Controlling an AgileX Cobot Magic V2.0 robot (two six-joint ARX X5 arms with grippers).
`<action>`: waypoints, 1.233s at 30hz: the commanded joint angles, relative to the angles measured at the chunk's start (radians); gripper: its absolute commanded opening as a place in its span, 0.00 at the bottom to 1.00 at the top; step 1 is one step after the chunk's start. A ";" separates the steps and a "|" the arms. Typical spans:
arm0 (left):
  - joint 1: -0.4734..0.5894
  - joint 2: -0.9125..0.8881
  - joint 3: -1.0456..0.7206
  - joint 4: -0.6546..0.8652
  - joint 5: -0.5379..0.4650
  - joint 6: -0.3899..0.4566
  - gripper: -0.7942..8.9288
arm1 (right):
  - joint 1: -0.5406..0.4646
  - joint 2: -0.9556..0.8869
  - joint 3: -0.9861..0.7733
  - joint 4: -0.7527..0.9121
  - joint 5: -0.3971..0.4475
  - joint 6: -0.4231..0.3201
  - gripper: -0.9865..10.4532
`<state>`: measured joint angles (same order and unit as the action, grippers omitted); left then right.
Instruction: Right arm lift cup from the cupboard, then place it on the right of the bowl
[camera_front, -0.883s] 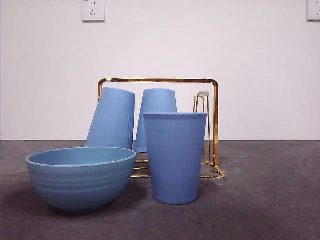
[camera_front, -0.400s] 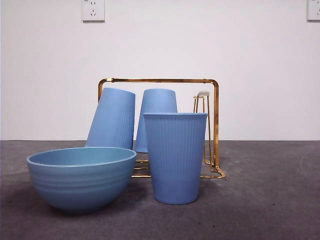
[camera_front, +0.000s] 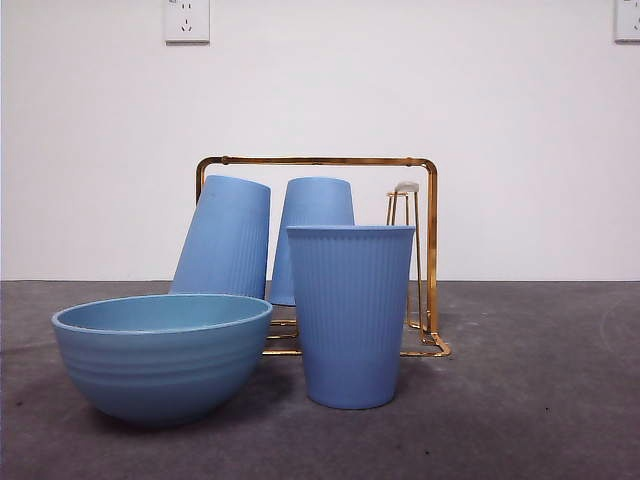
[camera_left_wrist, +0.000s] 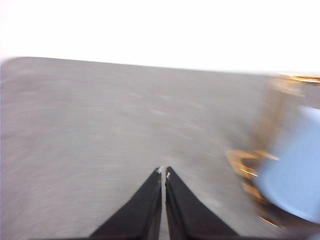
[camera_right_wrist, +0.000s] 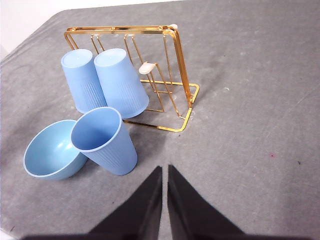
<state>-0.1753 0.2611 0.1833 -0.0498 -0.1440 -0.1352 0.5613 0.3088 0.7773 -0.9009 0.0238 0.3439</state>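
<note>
A ribbed light-blue cup (camera_front: 350, 315) (camera_right_wrist: 104, 141) stands upright on the grey table, just right of the wide blue bowl (camera_front: 162, 352) (camera_right_wrist: 51, 149). Behind them, two more cups (camera_front: 226, 238) (camera_front: 313, 225) sit upside down on the gold wire cupboard (camera_front: 431, 250) (camera_right_wrist: 172, 65). One upright peg (camera_right_wrist: 148, 67) of the rack is bare. My right gripper (camera_right_wrist: 165, 170) is shut and hovers high, back from the upright cup, holding nothing. My left gripper (camera_left_wrist: 163, 172) is shut over bare table, off to the side of the rack (camera_left_wrist: 250, 167). Neither arm appears in the front view.
Grey table surface (camera_front: 540, 400) stretches to the right of the cup and rack. A white wall with two sockets (camera_front: 186, 20) stands behind. The table's far edge (camera_right_wrist: 30, 37) lies well behind the rack.
</note>
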 joint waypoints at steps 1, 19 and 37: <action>0.051 -0.079 -0.096 0.046 0.024 -0.010 0.09 | 0.004 0.001 0.010 0.010 0.003 -0.008 0.10; 0.159 -0.258 -0.171 -0.144 0.111 0.169 0.09 | 0.004 0.000 0.010 0.011 0.003 -0.008 0.10; 0.159 -0.258 -0.170 -0.138 0.118 0.165 0.09 | 0.004 0.000 0.010 0.010 0.003 -0.008 0.10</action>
<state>-0.0174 0.0040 0.0322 -0.1829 -0.0296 0.0162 0.5613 0.3088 0.7773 -0.9009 0.0246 0.3439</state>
